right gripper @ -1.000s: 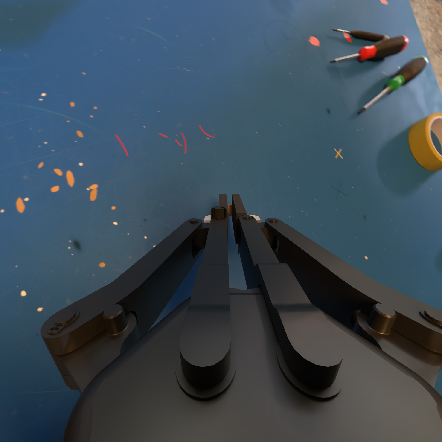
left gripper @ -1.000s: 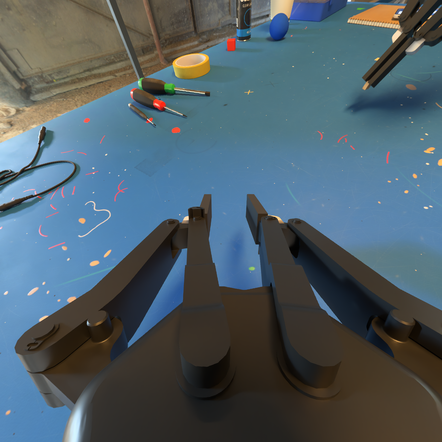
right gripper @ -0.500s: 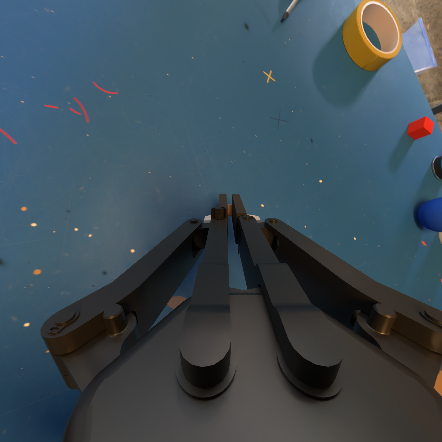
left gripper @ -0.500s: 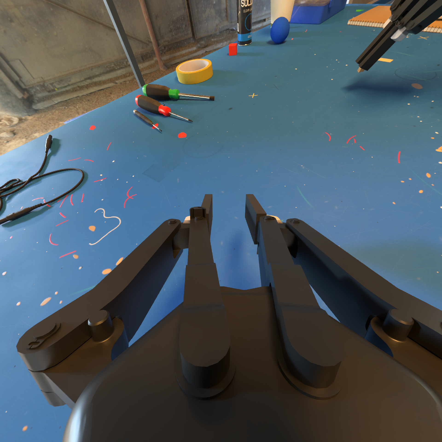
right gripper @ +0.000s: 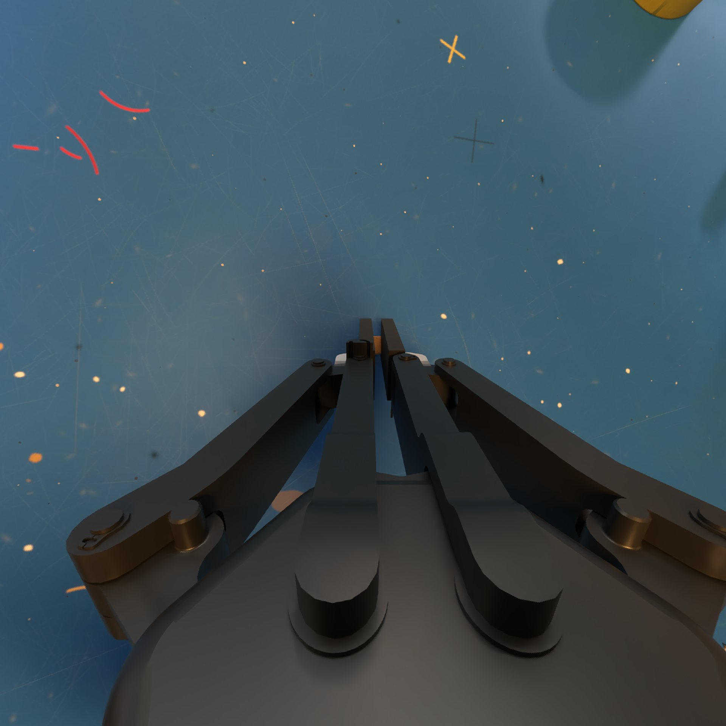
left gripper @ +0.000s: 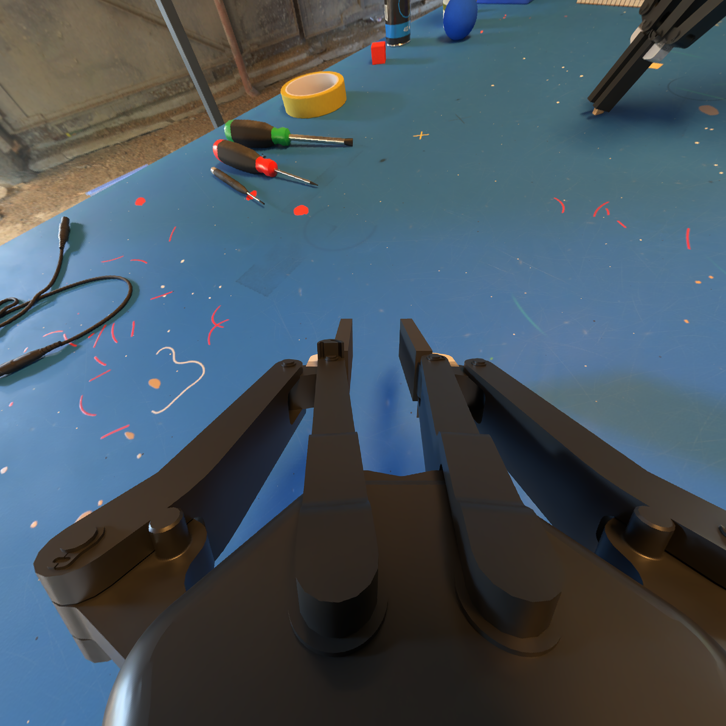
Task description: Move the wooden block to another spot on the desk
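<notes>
The right gripper (right gripper: 376, 328) pinches the block (right gripper: 377, 341) above the table (right gripper: 275, 235); the left gripper's (left gripper: 376, 334) fingers stand parted, empty.

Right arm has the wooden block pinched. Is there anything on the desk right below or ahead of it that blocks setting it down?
Nothing visible does. The right gripper holds the wooden block over bare blue desk; only paint marks lie there. The yellow tape roll sits well off, at the frame's top right edge.

Yellow tape roll (left gripper: 314, 94) lies flat on the blue surface (left gripper: 471, 255); three screwdrivers (left gripper: 259, 157) just beside it; red cube (left gripper: 378, 52), blue ball (left gripper: 459, 19) farther; black cable (left gripper: 78, 298) looped left.
</notes>
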